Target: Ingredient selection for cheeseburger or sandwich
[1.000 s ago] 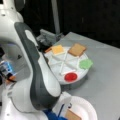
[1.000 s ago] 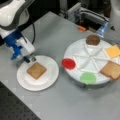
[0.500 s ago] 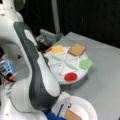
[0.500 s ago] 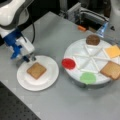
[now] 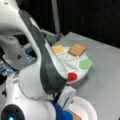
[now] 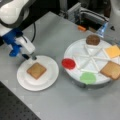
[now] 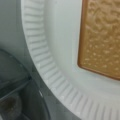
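A tan-brown bread slice (image 6: 36, 70) lies flat in the middle of the white plate (image 6: 51, 65). My gripper (image 6: 30, 57) hangs over the plate's upper left rim, open and holding nothing, a little apart from the slice. The wrist view shows that slice (image 7: 102, 37) and the ribbed plate rim (image 7: 50, 75) close below. The other ingredients sit in the divided tray (image 6: 82, 56): a dark brown patty (image 6: 93, 39), a yellow cheese square (image 6: 113, 51) and a second bread slice (image 6: 111, 70). The cheese (image 5: 58, 49) and bread (image 5: 77, 49) also show in a front view, where my arm hides the patty.
The tray also holds a red round piece (image 6: 68, 63) and a green piece (image 6: 88, 77). Equipment and an orange item (image 6: 81, 28) stand behind the tray. The table's front edge (image 6: 15, 100) runs just below the plate.
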Motion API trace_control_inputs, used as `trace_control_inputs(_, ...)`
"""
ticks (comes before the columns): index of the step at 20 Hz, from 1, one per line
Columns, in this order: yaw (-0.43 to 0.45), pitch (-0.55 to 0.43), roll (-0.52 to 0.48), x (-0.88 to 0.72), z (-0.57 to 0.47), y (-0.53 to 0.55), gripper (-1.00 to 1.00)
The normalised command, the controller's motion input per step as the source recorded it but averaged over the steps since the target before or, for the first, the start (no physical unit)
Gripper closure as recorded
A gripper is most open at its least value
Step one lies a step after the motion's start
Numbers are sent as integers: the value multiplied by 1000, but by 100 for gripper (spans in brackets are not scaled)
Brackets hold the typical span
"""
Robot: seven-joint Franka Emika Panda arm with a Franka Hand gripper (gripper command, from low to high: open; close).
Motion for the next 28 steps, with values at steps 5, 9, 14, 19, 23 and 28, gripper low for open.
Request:
trace_control_inputs(5,-55,-71,-608,-370,143,536,-100)
trace_control_inputs(9,-26,-150,-619,-546,183,472,-100)
trace_control_inputs(14,-60,-108,-568,-635,232,473,-100)
trace_control_inputs(19,-108,-87,-506,-654,129,607,-100)
trace_control_inputs(23,-31,-107,-424,-667,50,645,-100)
trace_control_inputs(28,-12,-139,-296,-629,-1,388,-100)
